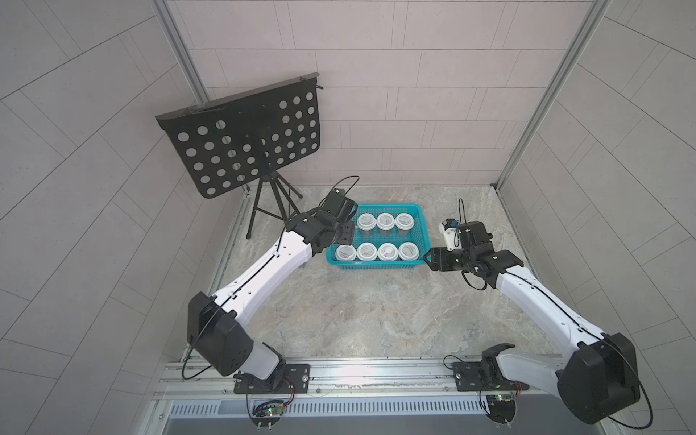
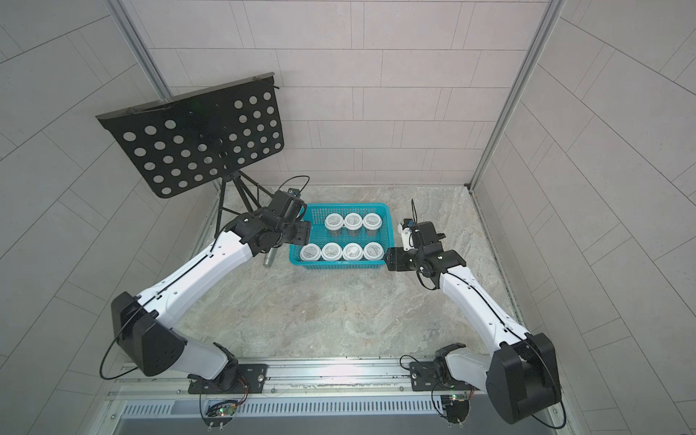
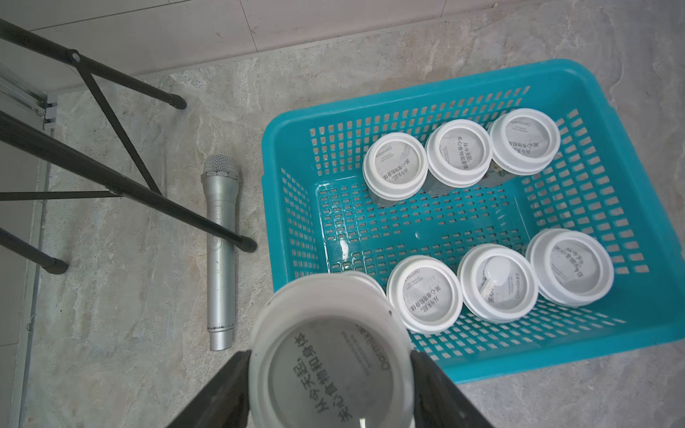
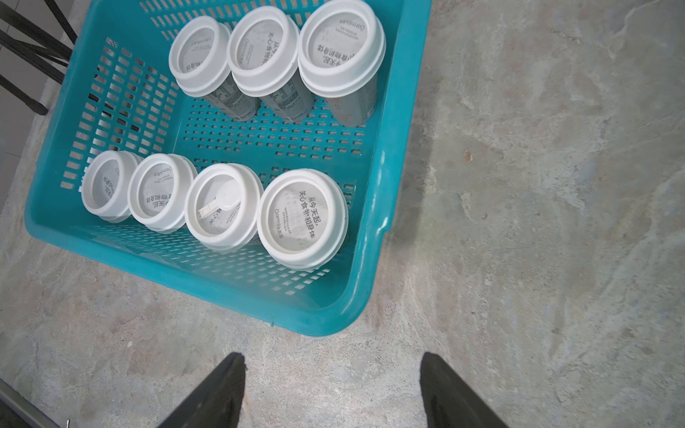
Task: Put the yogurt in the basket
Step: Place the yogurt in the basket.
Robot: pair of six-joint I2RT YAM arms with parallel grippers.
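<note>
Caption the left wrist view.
Left gripper grips a white-lidded round yogurt cup near the teal lattice-walled plastic basket.

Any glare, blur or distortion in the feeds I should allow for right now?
Both top views: wall tiles bow from lens distortion, and the front rail glares white. Left wrist view: the held yogurt cup looms large near the lens, with sheen on the basket floor. Right wrist view: lid print reads sharp.

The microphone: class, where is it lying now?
The microphone lies flat on the table left of the basket, beside a music stand foot, clearest in the left wrist view.
</note>
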